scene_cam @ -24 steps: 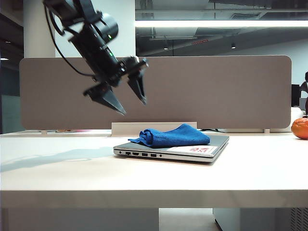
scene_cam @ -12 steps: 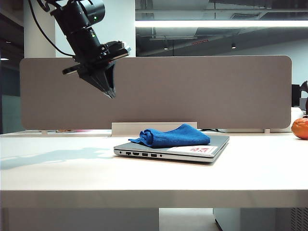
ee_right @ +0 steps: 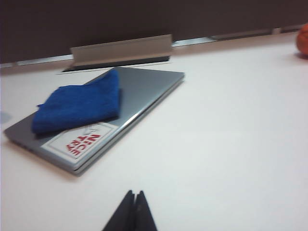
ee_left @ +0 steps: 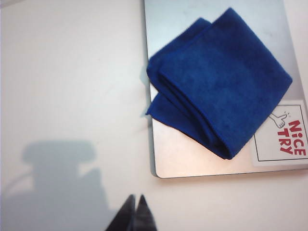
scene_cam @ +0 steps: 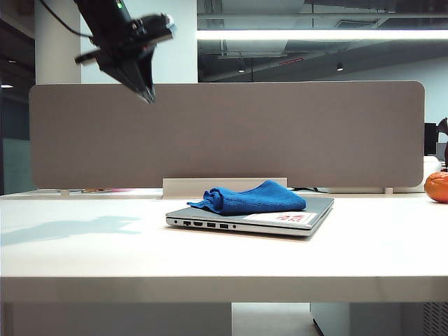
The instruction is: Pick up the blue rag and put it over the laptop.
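Blue rag lies folded on the closed laptop, on the surface, covering only part of the lid; it lies diagonally to the laptop's edges. Left claw, pressed together, hangs high and well apart; right claw, also pressed together, is low over the surface. Retreating clear seems best, leaving the cloth undisturbed.
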Robot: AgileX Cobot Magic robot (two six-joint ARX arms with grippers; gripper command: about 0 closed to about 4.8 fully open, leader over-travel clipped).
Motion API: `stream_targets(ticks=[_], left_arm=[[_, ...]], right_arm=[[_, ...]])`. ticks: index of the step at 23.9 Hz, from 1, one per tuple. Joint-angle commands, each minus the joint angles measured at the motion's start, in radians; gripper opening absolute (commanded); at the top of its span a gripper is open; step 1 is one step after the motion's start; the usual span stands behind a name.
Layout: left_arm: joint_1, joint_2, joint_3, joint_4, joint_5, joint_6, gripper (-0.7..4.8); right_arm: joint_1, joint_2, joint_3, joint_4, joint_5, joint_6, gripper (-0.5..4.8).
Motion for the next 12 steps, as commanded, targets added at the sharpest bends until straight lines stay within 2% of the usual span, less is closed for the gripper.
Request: stream_targets(ticks=[1,6,12], left_arm=[[0.0,-0.035,0.0,0.0,-0.006,0.006,-0.06],[0.0,-0.118,-0.063,0.014,-0.006,0.009,-0.06],[0.0,-0.333,-0.35,0.175,-0.04,0.009,-0.06]], right_arm=[[0.0,-0.002,-0.005,0.01,0.081,-0.006,-0.01],[-0.001,-0.002,-0.005,0.01,0.114,-0.026,-0.01],[0.0,-0.002,-0.005,0.009,0.114,-0.026,-0.01]])
